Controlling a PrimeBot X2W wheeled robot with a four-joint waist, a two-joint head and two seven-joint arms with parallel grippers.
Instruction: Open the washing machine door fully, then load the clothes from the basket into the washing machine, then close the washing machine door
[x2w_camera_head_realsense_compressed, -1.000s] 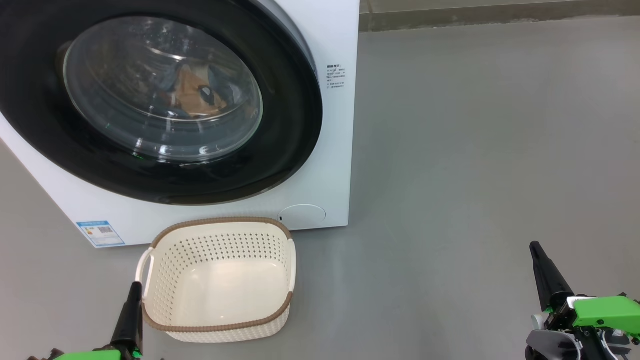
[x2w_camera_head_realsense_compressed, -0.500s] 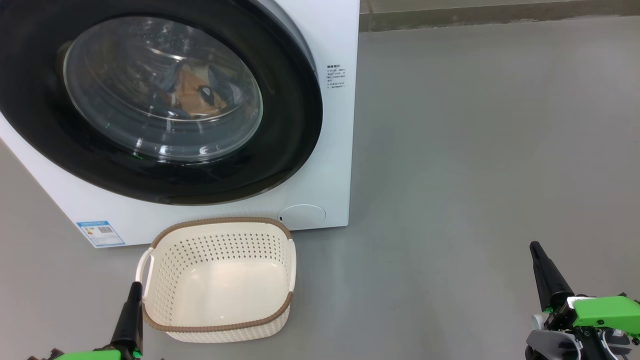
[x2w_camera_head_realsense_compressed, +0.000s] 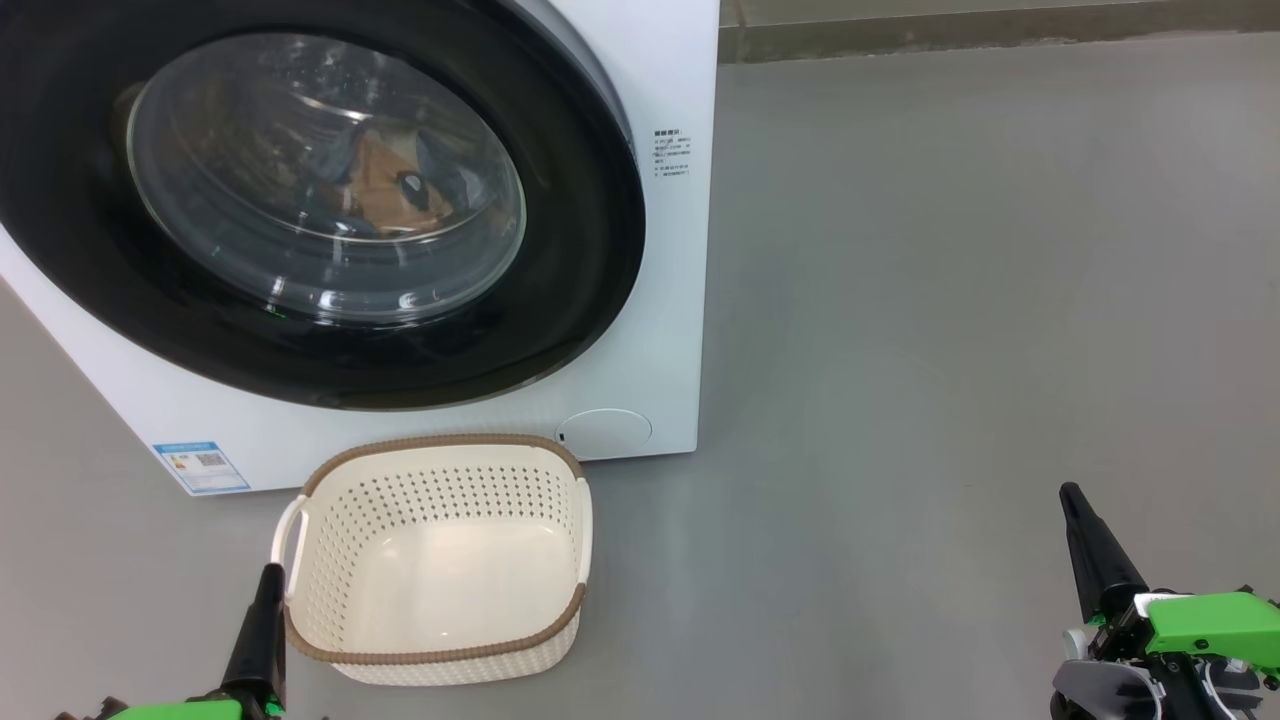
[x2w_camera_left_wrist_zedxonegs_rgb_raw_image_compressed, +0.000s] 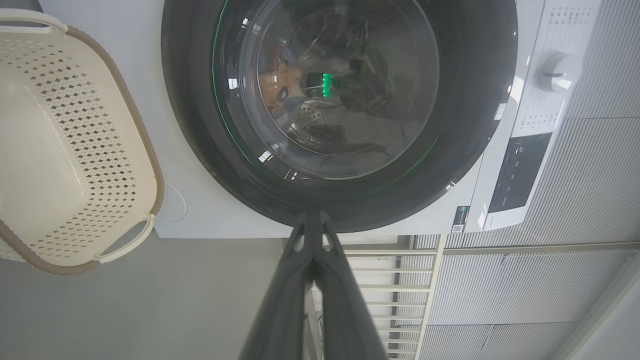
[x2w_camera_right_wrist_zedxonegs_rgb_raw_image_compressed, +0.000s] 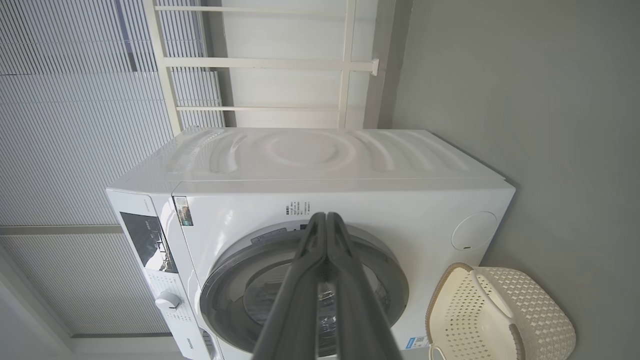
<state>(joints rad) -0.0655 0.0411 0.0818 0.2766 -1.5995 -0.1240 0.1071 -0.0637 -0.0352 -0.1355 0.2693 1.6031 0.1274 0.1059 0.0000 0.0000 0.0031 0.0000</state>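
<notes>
Dark fingers of the left gripper (x2w_camera_head_realsense_compressed: 268, 575) are pressed together with nothing between them, pointing up from the lower left of the head view. Just right of its tip is the basket (x2w_camera_head_realsense_compressed: 440, 441): cream perforated plastic, brown rim, one white handle nearest the tip. Can't tell if tip and handle touch. Ahead of the gripper, past the basket, stands the washer (x2w_camera_head_realsense_compressed: 672, 90), a white box on the grey floor (x2w_camera_head_realsense_compressed: 950, 300). The door (x2w_camera_head_realsense_compressed: 585, 260) is a glossy black ring and looks shut against the front. The clothes (x2w_camera_head_realsense_compressed: 385, 185) are behind its glass, inside the drum: orange and blue-grey fabric, blurred by reflections. In the left wrist view the closed tips overlap the door's black rim, and the gap to it can't be read.

The right gripper (x2w_camera_head_realsense_compressed: 1070, 492) is also clamped tight and empty, over bare floor, well apart to the right of the basket and washer. In the right wrist view its tips point at the washer's front, by the door's edge.

A blue label (x2w_camera_head_realsense_compressed: 200, 466) is on the washer's lower front, ahead of the left gripper. A round cover (x2w_camera_head_realsense_compressed: 605, 432) sits just beyond the basket's far rim. A dial (x2w_camera_left_wrist_zedxonegs_rgb_raw_image_compressed: 557, 72) and a dark panel (x2w_camera_left_wrist_zedxonegs_rgb_raw_image_compressed: 515, 172) are on the washer's control strip. A white rail (x2w_camera_right_wrist_zedxonegs_rgb_raw_image_compressed: 345, 65) shows beyond the washer
</notes>
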